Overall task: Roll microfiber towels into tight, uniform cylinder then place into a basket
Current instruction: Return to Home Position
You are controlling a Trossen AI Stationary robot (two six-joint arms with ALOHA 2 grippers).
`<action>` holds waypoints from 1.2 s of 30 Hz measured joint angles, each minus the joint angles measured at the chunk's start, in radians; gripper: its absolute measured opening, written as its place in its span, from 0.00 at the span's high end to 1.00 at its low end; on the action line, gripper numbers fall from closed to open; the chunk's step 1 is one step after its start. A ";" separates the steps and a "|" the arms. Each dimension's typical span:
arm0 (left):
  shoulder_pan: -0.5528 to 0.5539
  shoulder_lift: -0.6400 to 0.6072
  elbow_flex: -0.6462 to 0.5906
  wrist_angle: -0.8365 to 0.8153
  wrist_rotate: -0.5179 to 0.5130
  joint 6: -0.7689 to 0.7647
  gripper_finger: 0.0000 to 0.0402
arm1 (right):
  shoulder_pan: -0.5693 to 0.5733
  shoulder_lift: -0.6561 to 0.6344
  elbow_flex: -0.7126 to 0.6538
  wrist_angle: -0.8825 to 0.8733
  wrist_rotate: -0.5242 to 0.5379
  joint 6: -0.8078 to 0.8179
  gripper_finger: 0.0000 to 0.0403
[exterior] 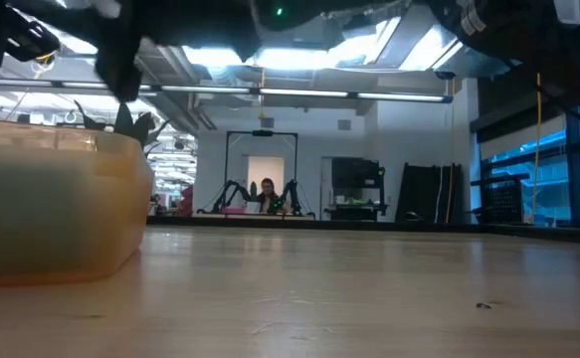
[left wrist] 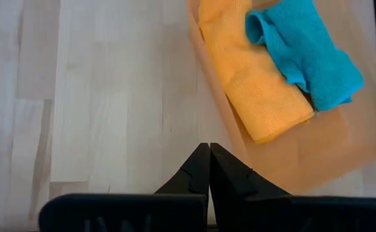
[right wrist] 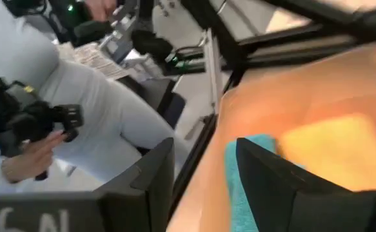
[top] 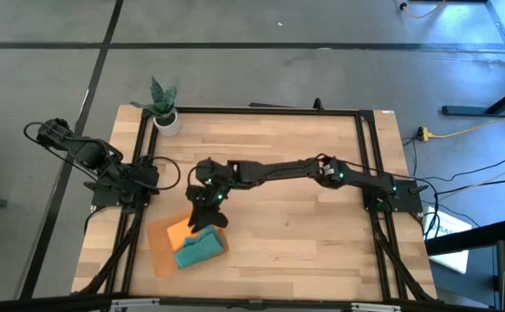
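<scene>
Looking down on a pale wood-plank table (top: 304,225). Got two dark arms on it: right arm (top: 278,169) stretched clear across to left of centre, left arm (top: 113,169) folded up at the left edge. Spotting one shallow, see-through orange-tan basket (top: 159,260) at lower left, with rounded corners, sat a bit skewed. Counting two fuzzy towels inside it, side by side: a neatly rolled orange towel (top: 178,232) and a looser teal towel (top: 202,250), long axis slanting from lower left up to the right. Probably the same slant for the orange, half hidden here. Finding the right gripper (right wrist: 204,154) over the basket, fingers spread, holding nothing. Seeing the left gripper (left wrist: 209,147) pinched tight, empty too.
</scene>
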 joint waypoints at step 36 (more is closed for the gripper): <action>0.083 -0.400 -0.002 0.431 -0.326 0.307 1.00 | -0.136 -0.543 0.000 -0.872 0.711 -0.431 0.99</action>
